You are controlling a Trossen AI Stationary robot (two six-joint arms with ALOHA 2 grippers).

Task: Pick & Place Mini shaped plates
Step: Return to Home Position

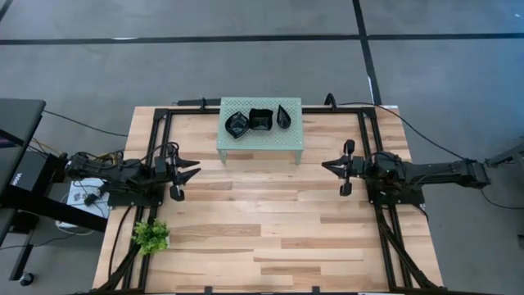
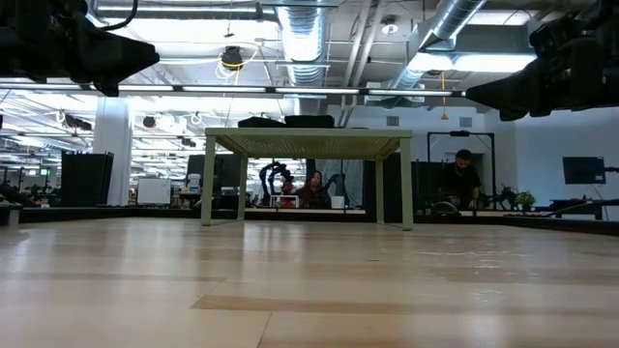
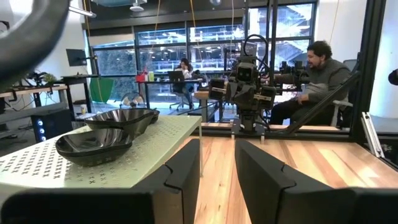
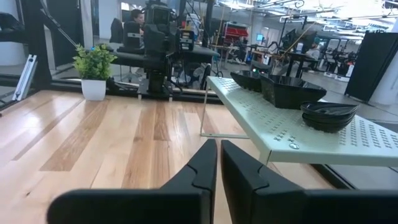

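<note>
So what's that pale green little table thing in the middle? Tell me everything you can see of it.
It is a low mint-green rack that looks like painted metal. Its flat rectangular top is punched with small holes and stands level on thin corner legs, open underneath. It sits on the wooden table, at the middle of the far side. Glossy black mini plates rest on top in three groups side by side, towards the far edge.

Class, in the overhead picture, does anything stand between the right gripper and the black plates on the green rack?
Nothing visible does. Only bare table lies between the right gripper and the rack, where the plates sit on top. The left gripper waits opposite.
</note>
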